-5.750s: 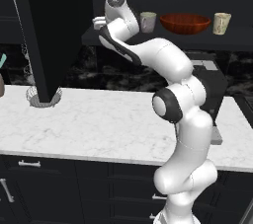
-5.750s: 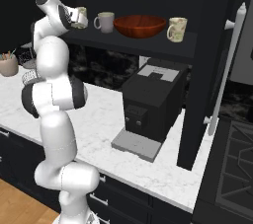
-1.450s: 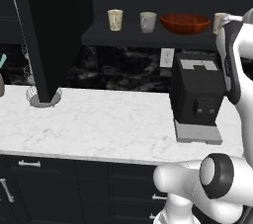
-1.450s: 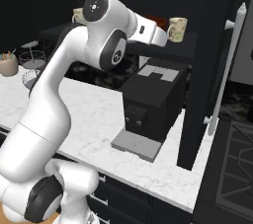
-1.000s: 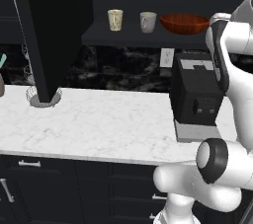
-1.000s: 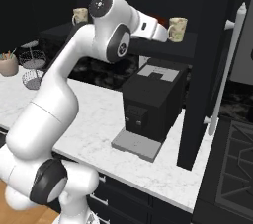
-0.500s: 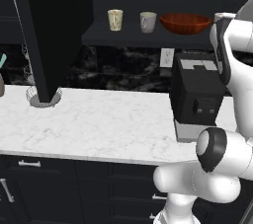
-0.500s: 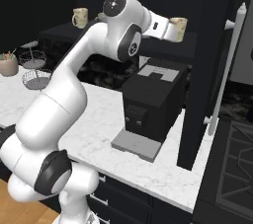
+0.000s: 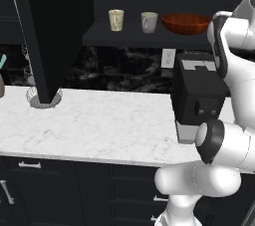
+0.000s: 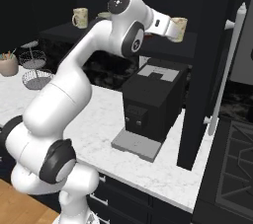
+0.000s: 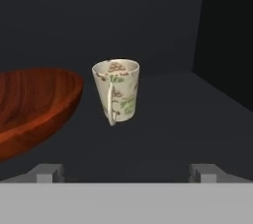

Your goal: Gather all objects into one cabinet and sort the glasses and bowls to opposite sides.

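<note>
On the cabinet's dark shelf [image 11: 173, 119] a cream tumbler [image 11: 117, 97] with speckled markings and a thin handle stands upright. It is straight ahead of my gripper [image 11: 126, 172], whose fingertips [image 11: 47, 172] are spread wide, short of the tumbler and holding nothing. The red-brown bowl [image 11: 34, 104] sits just left of it. From the right base view, my hand [image 10: 165, 24] reaches up to that tumbler [image 10: 180, 28] at the shelf's right end. Another cream tumbler [image 9: 116, 20], a greyish-white cup [image 9: 149, 22] and the bowl [image 9: 186, 23] line the shelf.
A black coffee machine [image 10: 153, 99] stands on the white marble counter [image 9: 99, 120] right below my arm. A tall black panel [image 9: 50, 31] hangs at the left over a wire basket [image 10: 37, 77]. A long silver handle [image 10: 227, 70] runs down the dark unit on the right.
My arm has swung from the shelf's left end, where a tumbler now stands, to its right end. In the last second the open hand has edged closer to the right tumbler.
</note>
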